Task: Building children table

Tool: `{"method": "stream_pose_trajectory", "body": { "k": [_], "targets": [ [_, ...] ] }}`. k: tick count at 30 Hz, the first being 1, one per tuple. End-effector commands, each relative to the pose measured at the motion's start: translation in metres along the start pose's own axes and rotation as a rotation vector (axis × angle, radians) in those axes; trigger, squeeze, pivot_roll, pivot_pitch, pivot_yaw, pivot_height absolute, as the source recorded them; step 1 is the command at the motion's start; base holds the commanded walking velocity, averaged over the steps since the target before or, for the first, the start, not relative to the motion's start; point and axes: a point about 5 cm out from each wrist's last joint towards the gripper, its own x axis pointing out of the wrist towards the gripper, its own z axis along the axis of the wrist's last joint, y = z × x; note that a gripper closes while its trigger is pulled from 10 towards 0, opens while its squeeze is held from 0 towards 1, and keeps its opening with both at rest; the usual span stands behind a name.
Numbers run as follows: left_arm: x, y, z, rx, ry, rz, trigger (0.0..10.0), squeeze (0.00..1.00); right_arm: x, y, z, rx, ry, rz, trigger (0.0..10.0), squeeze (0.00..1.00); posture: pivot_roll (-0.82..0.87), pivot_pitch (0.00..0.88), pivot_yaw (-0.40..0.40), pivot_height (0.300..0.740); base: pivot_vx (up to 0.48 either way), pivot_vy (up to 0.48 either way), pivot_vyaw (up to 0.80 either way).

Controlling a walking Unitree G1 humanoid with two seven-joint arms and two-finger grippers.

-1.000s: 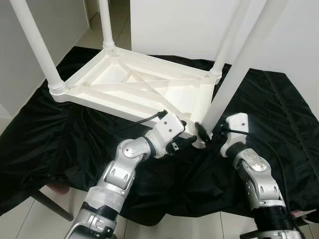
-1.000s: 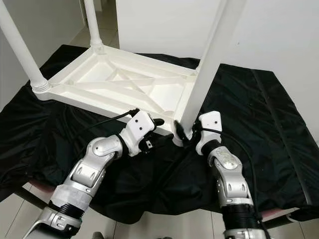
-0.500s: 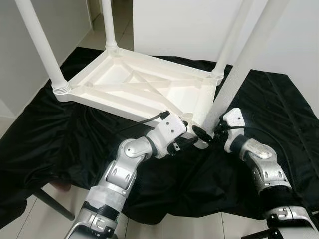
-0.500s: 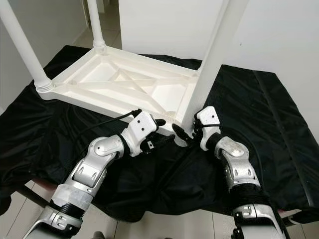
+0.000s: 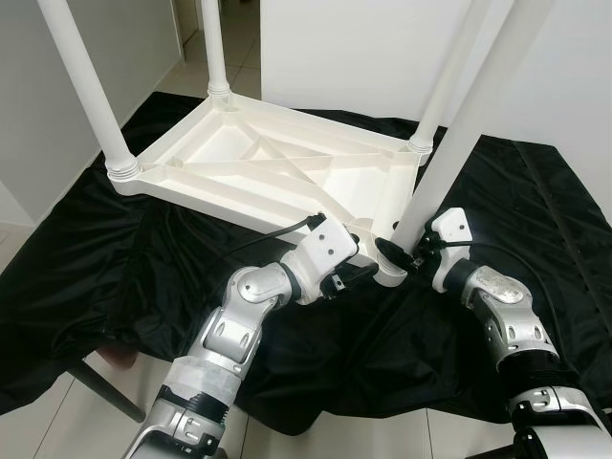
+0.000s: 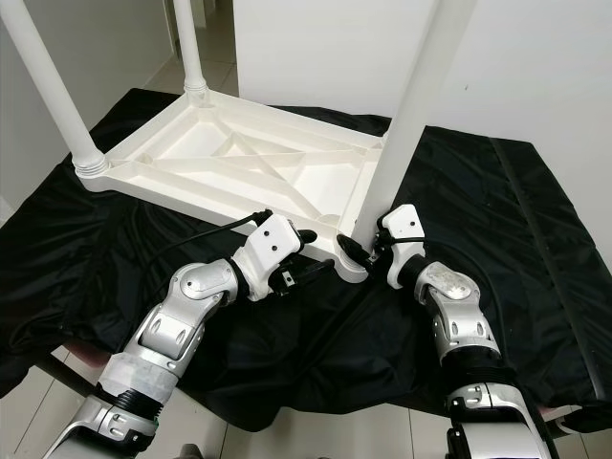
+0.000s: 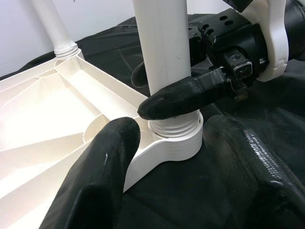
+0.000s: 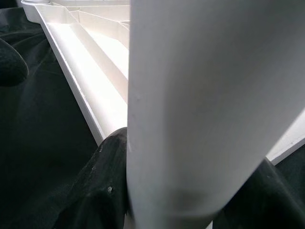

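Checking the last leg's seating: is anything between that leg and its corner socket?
Nothing visible. The leg already stands in the socket, with the right gripper clamped just above it and the left gripper open around the corner.

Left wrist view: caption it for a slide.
Right claw grips the white leg at its corner socket on the upturned tabletop, left claw open.

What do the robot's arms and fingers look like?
Both arms are shiny silver metal with rounded joints and black ribbed bands lower down. Each wrist ends in a white boxy block. The left gripper and right gripper each have two long black fingers with rounded tips. A thin black cable loops over the left wrist.
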Motion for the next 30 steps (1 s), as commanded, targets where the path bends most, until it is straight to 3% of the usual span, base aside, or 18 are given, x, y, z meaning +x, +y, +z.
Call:
{"method": "stream_pose_trajectory", "body": {
  "k": [1, 7, 9, 15, 16, 19, 21, 22, 24, 26, 30],
  "targets": [
    [0.003, 0.002, 0.0, -0.001, 0.007, 0.067, 10.0, 0.0, 0.0, 0.001, -0.005, 0.012, 0.024, -0.057, 10.0, 0.0, 0.01, 0.031, -0.03, 0.74, 0.0, 0.0, 0.0],
    [0.005, 0.0, 0.003, 0.005, -0.013, 0.06, 10.0, 0.0, 0.001, 0.0, 0.002, 0.041, 0.008, -0.194, 10.0, 0.0, 0.0, 0.037, -0.029, 0.74, 0.0, 0.0, 0.0],
    [0.006, -0.001, 0.005, 0.0, -0.022, 0.053, 10.0, 0.0, 0.002, 0.005, 0.006, 0.07, 0.013, -0.311, 10.0, 0.0, 0.0, 0.04, -0.026, 0.74, 0.0, 0.0, 0.0],
    [0.006, -0.002, 0.005, -0.004, -0.021, 0.049, 10.0, 0.0, 0.005, 0.013, 0.009, 0.081, 0.01, -0.375, 10.0, 0.0, -0.01, 0.053, -0.024, 0.74, 0.0, 0.0, 0.0],
    [0.006, -0.002, 0.005, -0.006, -0.02, 0.047, 10.0, 0.0, 0.009, 0.02, 0.01, 0.1, 0.015, -0.45, 10.0, 0.0, -0.01, 0.058, -0.023, 0.74, 0.0, 0.0, 0.0],
    [0.005, -0.003, 0.005, -0.003, -0.019, 0.049, 10.0, 0.0, 0.013, 0.026, 0.011, 0.111, 0.012, -0.52, 10.0, 0.0, -0.01, 0.058, -0.023, 0.74, 0.0, 0.0, 0.0],
    [0.005, -0.002, 0.005, -0.004, -0.021, 0.054, 10.0, 0.0, 0.017, 0.036, 0.011, 0.129, 0.014, -0.652, 10.0, 0.0, -0.01, 0.07, -0.032, 0.74, 0.0, 0.0, 0.0],
    [0.005, -0.002, 0.005, -0.004, -0.021, 0.054, 10.0, 0.0, 0.017, 0.036, 0.011, 0.129, 0.014, -0.652, 10.0, 0.0, -0.01, 0.07, -0.032, 0.74, 0.0, 0.0, 0.0],
    [0.006, -0.001, 0.006, -0.005, -0.022, 0.064, 10.0, 0.0, 0.015, 0.04, 0.009, 0.158, 0.023, -0.819, 10.0, 0.0, 0.0, 0.077, -0.037, 0.74, 0.0, 0.0, 0.0],
    [0.005, -0.001, 0.007, -0.007, -0.022, 0.069, 10.0, 0.0, 0.014, 0.046, 0.01, 0.184, 0.022, -0.91, 10.0, 0.0, 0.0, 0.08, -0.038, 0.74, 0.0, 0.0, 0.0],
    [0.003, 0.0, 0.006, -0.005, -0.019, 0.071, 10.0, 0.0, 0.016, 0.051, 0.015, 0.184, 0.02, -0.907, 10.0, 0.0, 0.0, 0.083, -0.035, 0.74, 0.0, 0.0, 0.0]
  ]
}}
